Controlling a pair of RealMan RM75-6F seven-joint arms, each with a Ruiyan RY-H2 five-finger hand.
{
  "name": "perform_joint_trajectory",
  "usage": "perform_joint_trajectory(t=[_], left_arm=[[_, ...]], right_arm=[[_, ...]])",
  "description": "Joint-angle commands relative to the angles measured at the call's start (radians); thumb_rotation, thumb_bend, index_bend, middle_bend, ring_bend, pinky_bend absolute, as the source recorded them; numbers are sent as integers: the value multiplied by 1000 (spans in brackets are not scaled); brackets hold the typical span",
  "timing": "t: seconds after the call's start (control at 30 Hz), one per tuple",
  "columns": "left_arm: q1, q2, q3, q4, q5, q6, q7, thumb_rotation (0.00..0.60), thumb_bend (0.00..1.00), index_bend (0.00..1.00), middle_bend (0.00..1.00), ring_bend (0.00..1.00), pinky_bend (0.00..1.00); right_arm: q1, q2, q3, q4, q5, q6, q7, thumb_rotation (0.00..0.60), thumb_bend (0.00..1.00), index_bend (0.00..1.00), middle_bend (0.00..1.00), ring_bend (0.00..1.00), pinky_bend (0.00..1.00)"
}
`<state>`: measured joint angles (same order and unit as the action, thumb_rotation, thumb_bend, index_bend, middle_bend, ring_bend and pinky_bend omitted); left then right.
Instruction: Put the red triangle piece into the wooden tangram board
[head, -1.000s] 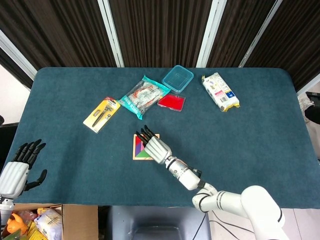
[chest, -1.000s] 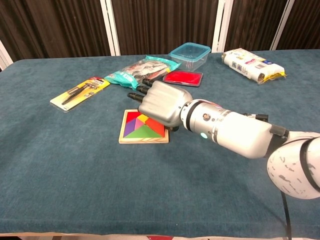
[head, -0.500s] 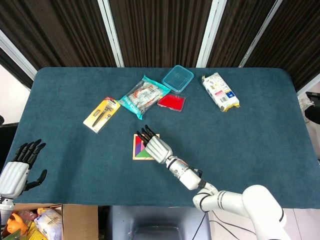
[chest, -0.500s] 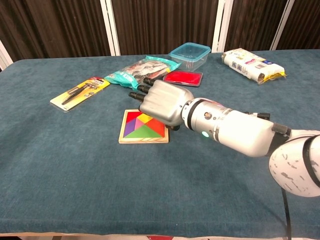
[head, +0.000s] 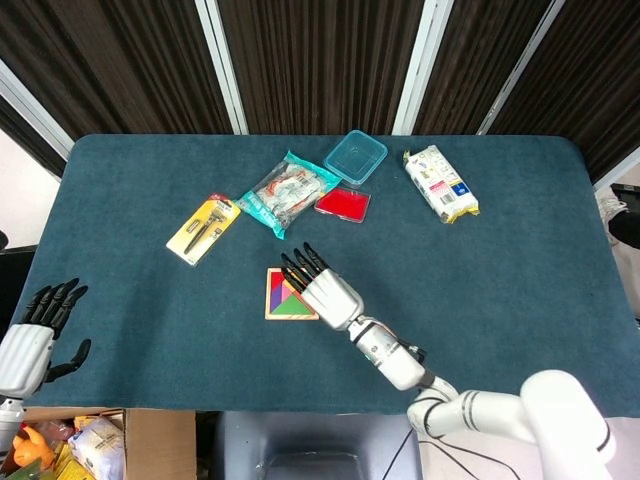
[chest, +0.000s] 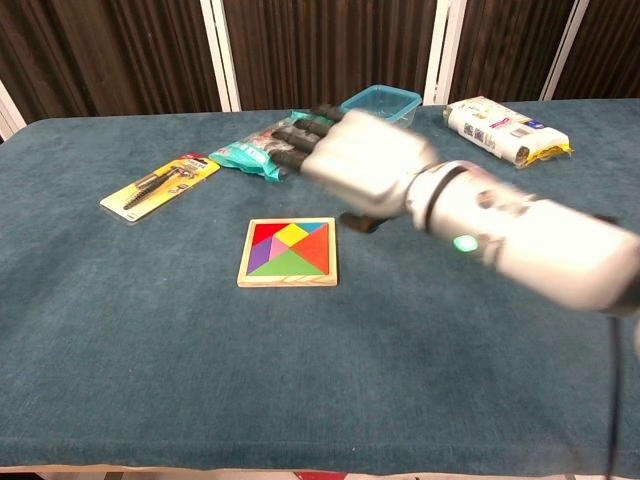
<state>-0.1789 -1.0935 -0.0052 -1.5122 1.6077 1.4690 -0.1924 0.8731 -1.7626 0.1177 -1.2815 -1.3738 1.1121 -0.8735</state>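
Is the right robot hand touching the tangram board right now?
Apart. In the chest view the right robot hand is raised above and behind the tangram board, whose whole top shows, with bare cloth between them.

1 tangram board (chest: 288, 252), 1 tub (head: 355, 157), 3 packets (head: 441, 184).

Matt wooden tangram board (chest: 288, 252) lies on napped blue cloth table (chest: 120, 330); smooth white right hand (chest: 360, 160) glossy.

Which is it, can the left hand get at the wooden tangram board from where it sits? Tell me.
Probably not easily: the left hand sits over the table's near-left corner, far from the wooden tangram board. Nothing blocks the path.
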Motion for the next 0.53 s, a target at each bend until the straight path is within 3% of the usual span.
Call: perform_joint_trajectory(t=[0.03,0.17,0.27,0.37,0.53], left_arm=[[3,-4,2,-3,0,1,15,600,446,0,0,0,55],[6,-11,-5,-14,-2,13,52,600,448,0,0,0,55],[15,-24,-5,-14,11,39,78,600,449,0,0,0,54],[20,-36,-5,-9,28,62,96,600,449,0,0,0,51],[24,-48,-6,-3,42,79,117,600,449,0,0,0,49]], right_arm=[[-285,311,-118,-333,-88,342,166,600,387,22,0,0,0],[-470,476,-193,-435,-44,490,290,600,336,0,0,0,0],[-578,511,-222,-419,8,543,408,600,324,0,0,0,0],[-652,512,-218,-367,67,550,546,600,322,0,0,0,0],[-669,555,-181,-367,83,517,613,600,310,0,0,0,0]])
